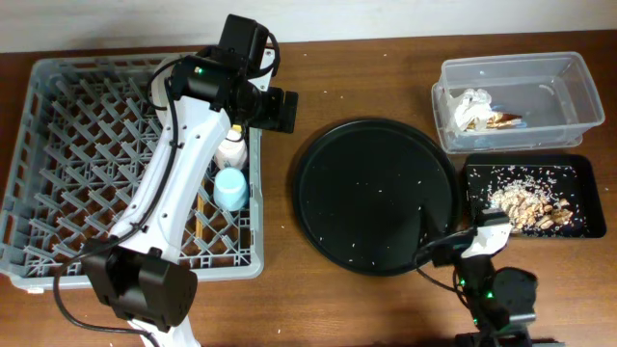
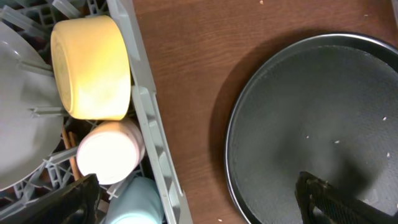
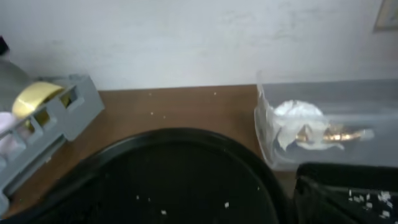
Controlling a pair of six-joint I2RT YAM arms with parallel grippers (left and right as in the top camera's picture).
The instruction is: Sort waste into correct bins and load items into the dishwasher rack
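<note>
The grey dishwasher rack (image 1: 58, 145) stands at the left. It holds the yellow bowl (image 2: 93, 65), the pink cup (image 2: 109, 152), the light-blue cup (image 1: 231, 188), the grey-green plate (image 2: 18, 124) and a chopstick (image 1: 198, 217). My left gripper (image 2: 202, 208) is open and empty above the rack's right wall, near its back corner (image 1: 278, 109). The clear tub (image 1: 564, 87) holds a crumpled napkin (image 1: 472, 108). The shallow black tray (image 1: 569, 173) holds tan food scraps (image 1: 528, 205). My right gripper (image 1: 487, 231) is held up at the front right; its fingers do not show clearly.
The large round black tray (image 1: 374, 196) lies in the middle with a few white crumbs on it. Bare wooden table runs between it and the rack. The right arm's base sits at the table's front edge.
</note>
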